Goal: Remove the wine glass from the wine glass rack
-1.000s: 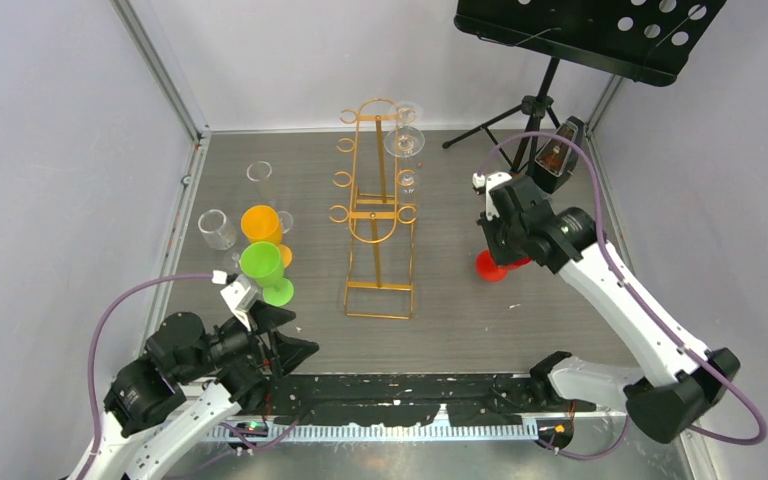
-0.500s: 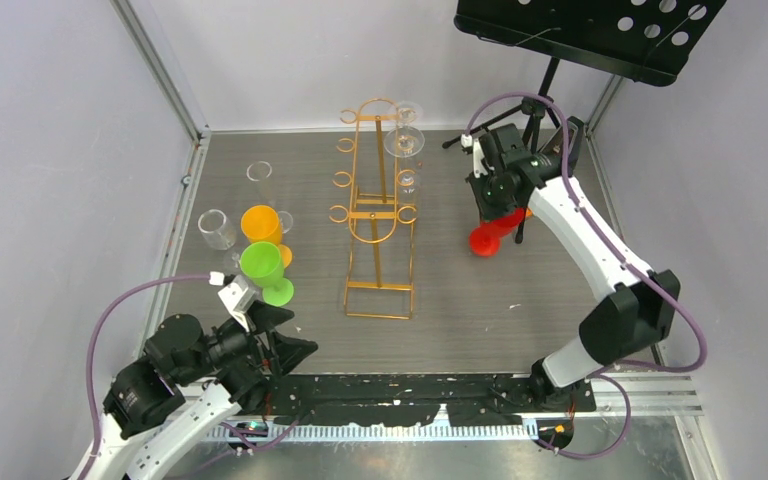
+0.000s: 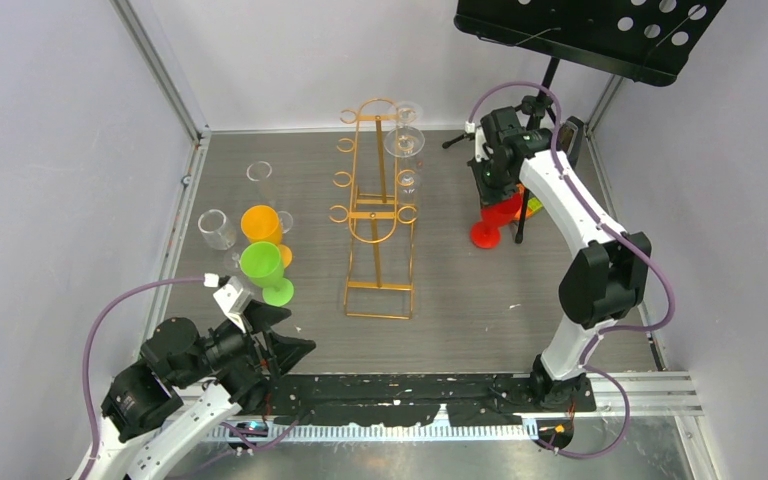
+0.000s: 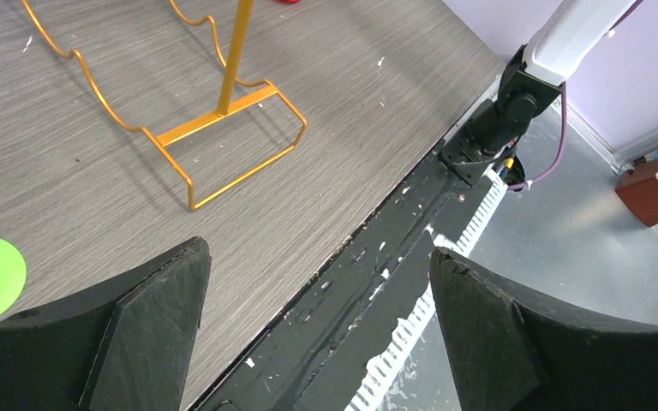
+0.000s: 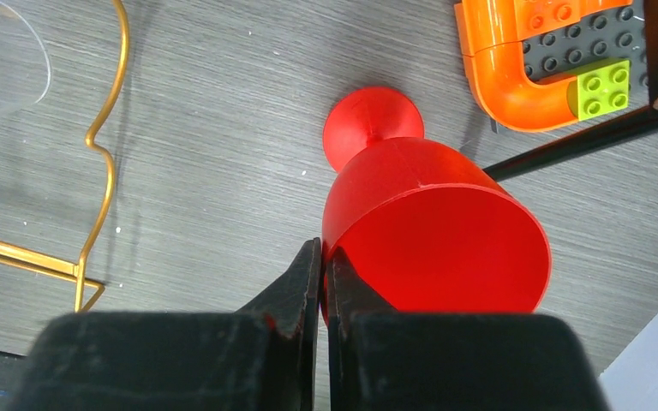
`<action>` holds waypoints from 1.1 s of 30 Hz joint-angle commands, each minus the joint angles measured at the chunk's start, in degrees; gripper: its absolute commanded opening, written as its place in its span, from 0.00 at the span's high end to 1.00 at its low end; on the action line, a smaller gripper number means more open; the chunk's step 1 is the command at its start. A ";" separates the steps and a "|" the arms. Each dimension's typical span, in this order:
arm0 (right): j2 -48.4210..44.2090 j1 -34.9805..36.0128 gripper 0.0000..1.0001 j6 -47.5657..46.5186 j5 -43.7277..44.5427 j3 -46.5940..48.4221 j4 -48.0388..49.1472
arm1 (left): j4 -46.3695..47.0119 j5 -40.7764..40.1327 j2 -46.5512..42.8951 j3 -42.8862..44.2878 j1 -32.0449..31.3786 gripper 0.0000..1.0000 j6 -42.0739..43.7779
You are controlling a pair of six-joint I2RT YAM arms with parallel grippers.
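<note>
High overhead view; two close downward wrist views; rack (image 3: 378, 213) common to all.

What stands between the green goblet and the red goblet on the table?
The gold wine glass rack stands between the green goblet and the red goblet, as the top view shows.
</note>
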 commanded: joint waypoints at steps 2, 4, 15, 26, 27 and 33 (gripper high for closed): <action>1.77 -0.39 0.94 -1.07 -1.81 3.04 -0.72 | 2.53 -0.93 -0.30 0.17 0.07 0.04 0.88; 2.29 -0.50 0.94 -1.11 -1.61 3.27 -0.79 | 2.58 -0.89 -0.30 0.19 0.07 0.04 0.88; -0.53 -0.65 0.56 0.65 3.43 6.03 -0.35 | 2.57 -0.78 -0.01 0.17 0.07 0.03 0.88; -9.55 -0.61 0.43 4.98 1.68 8.69 4.44 | 2.49 -0.91 0.41 0.16 0.07 0.03 0.88; -10.14 -0.61 0.42 5.22 1.33 8.27 5.31 | 2.47 -0.92 0.42 0.17 0.07 0.03 0.83; -14.75 -0.62 0.39 7.20 -4.31 7.62 8.27 | 2.57 -0.98 0.61 0.08 0.07 0.03 0.71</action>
